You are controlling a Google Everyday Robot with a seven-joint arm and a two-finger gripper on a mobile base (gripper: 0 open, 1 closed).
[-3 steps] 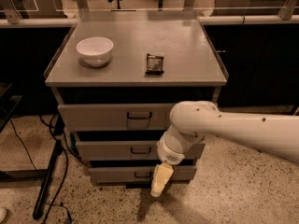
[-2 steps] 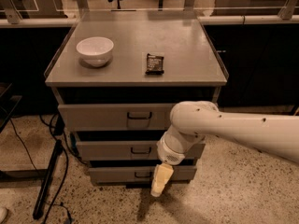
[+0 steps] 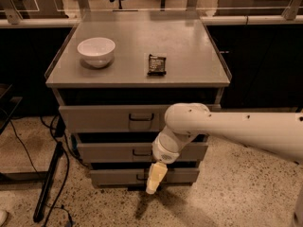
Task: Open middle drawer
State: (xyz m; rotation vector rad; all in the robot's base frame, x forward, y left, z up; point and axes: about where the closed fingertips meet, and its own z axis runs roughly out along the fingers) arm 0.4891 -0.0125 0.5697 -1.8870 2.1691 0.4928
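A grey metal cabinet has three drawer fronts. The middle drawer (image 3: 113, 152) is a low, wide grey panel with a small dark bar handle (image 3: 141, 152) at its centre, and it looks closed. My white arm reaches in from the right and crosses the drawer's right half. My gripper (image 3: 155, 177) hangs from the wrist, pointing down in front of the bottom drawer (image 3: 118, 177), just right of and below the middle drawer's handle. It holds nothing that I can see.
The top drawer (image 3: 109, 117) is taller and wider. On the cabinet top (image 3: 189, 56) sit a white bowl (image 3: 96, 51) at the left and a small dark packet (image 3: 156, 64) near the middle. A black stand and cables (image 3: 49, 178) lie on the speckled floor at the left.
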